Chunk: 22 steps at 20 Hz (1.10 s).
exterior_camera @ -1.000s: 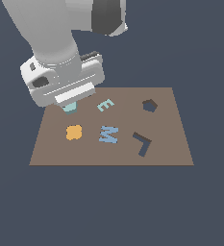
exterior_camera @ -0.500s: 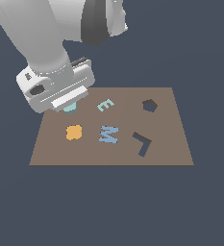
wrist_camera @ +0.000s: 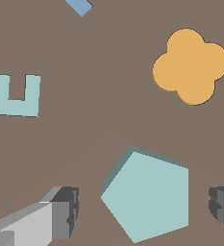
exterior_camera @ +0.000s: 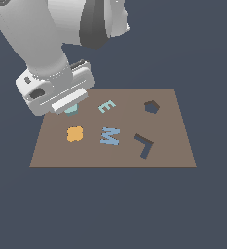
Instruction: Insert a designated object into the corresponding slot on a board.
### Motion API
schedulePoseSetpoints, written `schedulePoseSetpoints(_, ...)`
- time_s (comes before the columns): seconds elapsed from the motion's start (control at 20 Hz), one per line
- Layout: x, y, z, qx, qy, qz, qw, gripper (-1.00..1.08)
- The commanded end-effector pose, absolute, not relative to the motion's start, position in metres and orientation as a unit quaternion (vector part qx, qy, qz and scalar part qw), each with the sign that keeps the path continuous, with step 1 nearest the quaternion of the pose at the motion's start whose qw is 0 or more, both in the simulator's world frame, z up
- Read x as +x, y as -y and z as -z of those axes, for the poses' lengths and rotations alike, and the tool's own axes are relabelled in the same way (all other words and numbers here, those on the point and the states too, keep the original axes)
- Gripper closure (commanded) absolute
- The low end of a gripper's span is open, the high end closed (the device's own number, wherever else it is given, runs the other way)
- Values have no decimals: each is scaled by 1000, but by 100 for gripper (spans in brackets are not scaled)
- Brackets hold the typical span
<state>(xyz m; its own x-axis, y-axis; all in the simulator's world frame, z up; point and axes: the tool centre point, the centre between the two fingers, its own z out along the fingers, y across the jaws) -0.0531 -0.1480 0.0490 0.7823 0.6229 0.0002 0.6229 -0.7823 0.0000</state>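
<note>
The pale teal block (wrist_camera: pixel 149 194) is a flat pentagon lying on the brown board (exterior_camera: pixel 173 146) near its far corner on the exterior view's left. In the exterior view only a sliver of the block (exterior_camera: pixel 71 110) shows under the hand. My gripper (wrist_camera: pixel 143 210) is open and low over the board, with one finger (wrist_camera: pixel 65 211) on each side of the block and a small gap on both sides. In the exterior view the gripper's fingers are hidden by the hand. The dark pentagon slot (exterior_camera: pixel 151 107) is empty at the board's far right.
A pale teal letter E (exterior_camera: pixel 106 106) (wrist_camera: pixel 15 95), an orange rounded blob (exterior_camera: pixel 75 133) (wrist_camera: pixel 190 66) and a blue zigzag letter (exterior_camera: pixel 110 135) lie on the board. A dark L-shaped recess (exterior_camera: pixel 144 145) is near the front right. The arm's bulk hangs above the far left.
The hand has shifted a little toward the exterior view's left and dropped lower over the teal block. The arm above has swung. The pieces on the board have not moved.
</note>
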Motion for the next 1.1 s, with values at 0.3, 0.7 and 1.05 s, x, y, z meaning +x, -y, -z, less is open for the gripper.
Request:
schedulePoseSetpoints(0.3, -53, 148, -30, -943, 332, 0, 0, -92)
schedulePoseSetpoints(0.7, -53, 148, -30, -943, 332, 0, 0, 108)
schedulePoseSetpoints(1.05, -53, 148, -34, -943, 331, 0, 0, 108)
